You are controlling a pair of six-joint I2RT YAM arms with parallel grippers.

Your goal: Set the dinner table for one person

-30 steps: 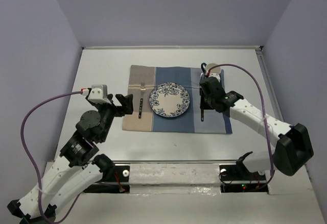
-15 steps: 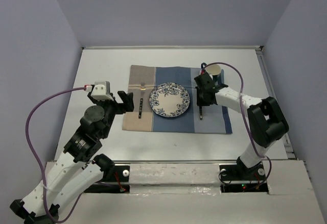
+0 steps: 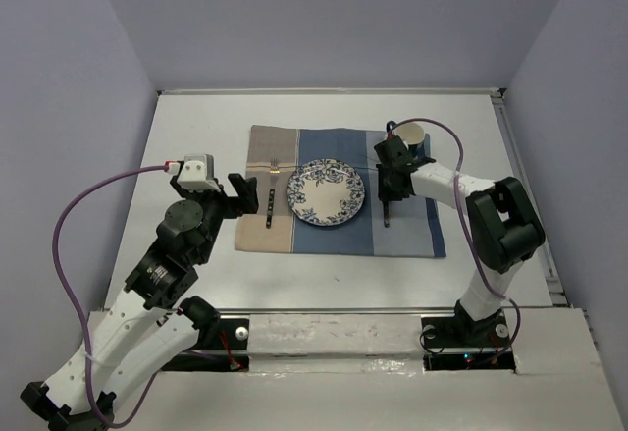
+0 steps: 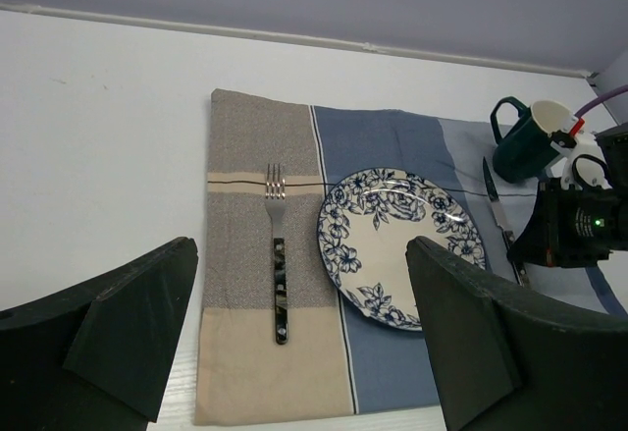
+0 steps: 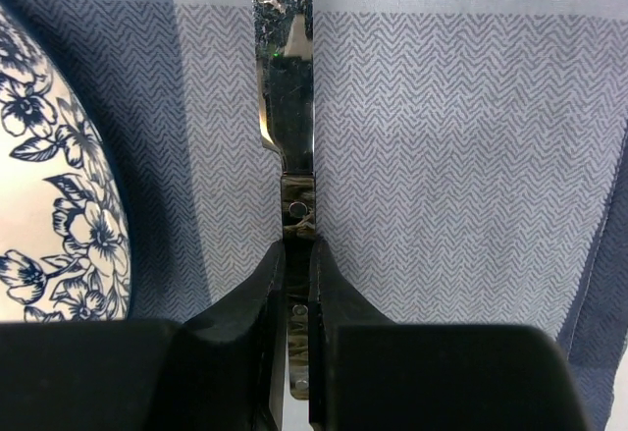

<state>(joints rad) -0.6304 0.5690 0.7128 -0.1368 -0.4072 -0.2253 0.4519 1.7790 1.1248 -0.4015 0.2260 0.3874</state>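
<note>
Right gripper (image 5: 291, 254) clamps the knife (image 5: 287, 127) at plate's (image 3: 326, 192) 3 o'clock; left gripper (image 3: 245, 195) wide, at fork's (image 3: 271, 195) 9 o'clock.

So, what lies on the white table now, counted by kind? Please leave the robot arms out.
Fork: 1
Knife: 1
Blue floral plate: 1
Dark green mug: 1
Blue-and-tan placemat: 1
Total: 5
</note>
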